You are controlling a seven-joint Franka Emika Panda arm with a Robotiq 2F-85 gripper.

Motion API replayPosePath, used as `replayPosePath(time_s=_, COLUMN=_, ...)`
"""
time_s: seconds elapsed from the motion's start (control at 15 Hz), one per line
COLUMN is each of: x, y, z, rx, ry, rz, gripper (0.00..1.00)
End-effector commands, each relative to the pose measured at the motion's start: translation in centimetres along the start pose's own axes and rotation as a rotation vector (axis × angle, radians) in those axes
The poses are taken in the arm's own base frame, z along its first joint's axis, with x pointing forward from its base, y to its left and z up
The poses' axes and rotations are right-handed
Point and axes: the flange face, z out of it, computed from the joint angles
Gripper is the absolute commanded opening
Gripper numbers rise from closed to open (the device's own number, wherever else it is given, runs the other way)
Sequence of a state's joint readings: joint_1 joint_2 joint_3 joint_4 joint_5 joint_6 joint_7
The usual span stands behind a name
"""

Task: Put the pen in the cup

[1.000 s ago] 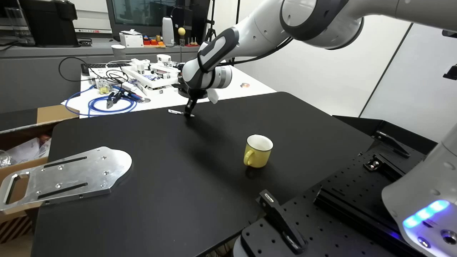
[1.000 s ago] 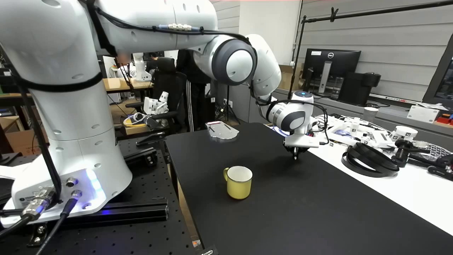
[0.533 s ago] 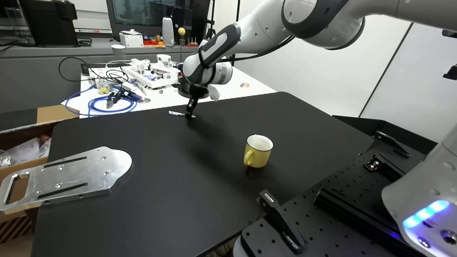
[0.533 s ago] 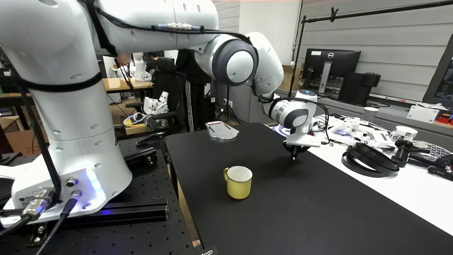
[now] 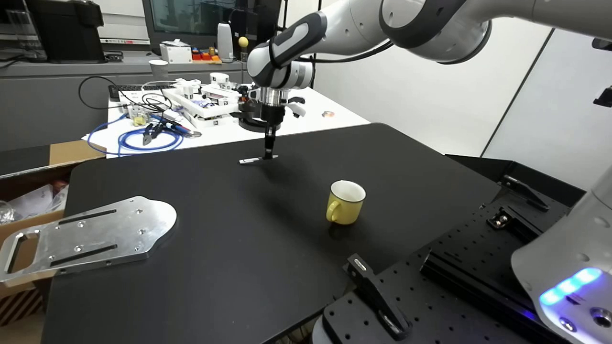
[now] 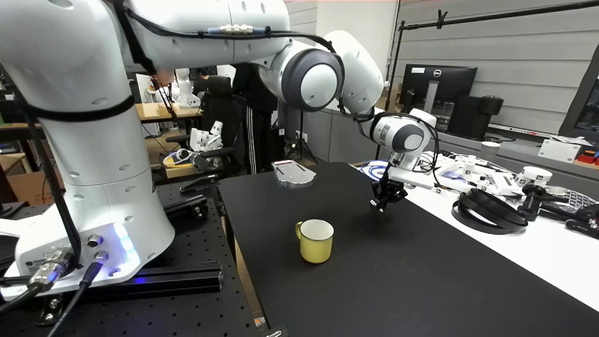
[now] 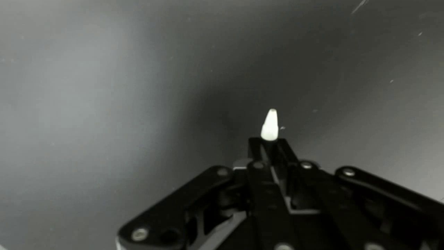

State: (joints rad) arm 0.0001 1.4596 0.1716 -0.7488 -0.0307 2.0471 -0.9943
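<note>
Three items spread out in an exterior view. Metal plate out at eight o'clock from pen. Pen near-level, pinched crosswise in gripper; lift-off unclear. Yellow cup at gripper's four o'clock, well apart. Best: raise pen above rim before crossing, turn it until one end hangs down, centre over mouth, release low.

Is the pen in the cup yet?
Out: the robot's gripper holds the pen, and the yellow cup stands apart from both in both exterior views.
</note>
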Motion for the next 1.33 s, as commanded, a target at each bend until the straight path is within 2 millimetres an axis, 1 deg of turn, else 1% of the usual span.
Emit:
replayPosePath(time_s=0.0, x=-1.2, y=0.1, z=-2.1, rx=0.058, ry=-0.1, rz=-0.058, gripper=0.03)
replayPosePath(time_s=0.27, x=-2.9, y=0.7, z=-4.6, rx=0.123, ry=-0.107, rz=-0.147, gripper=0.03)
replayPosePath(time_s=0.67, x=-7.4, y=2.0, z=-8.7, rx=0.234, ry=-0.064, rz=-0.279, gripper=0.03)
replayPosePath(time_s=0.87, x=-9.1, y=2.4, z=-10.0, rx=0.265, ry=-0.044, rz=-0.34, gripper=0.03)
replayPosePath(time_s=1.07, x=-9.5, y=1.9, z=-10.4, rx=0.307, ry=-0.026, rz=-0.395, gripper=0.03)
replayPosePath(time_s=1.27, x=-8.6, y=1.1, z=-10.7, rx=0.308, ry=-0.042, rz=-0.416, gripper=0.03)
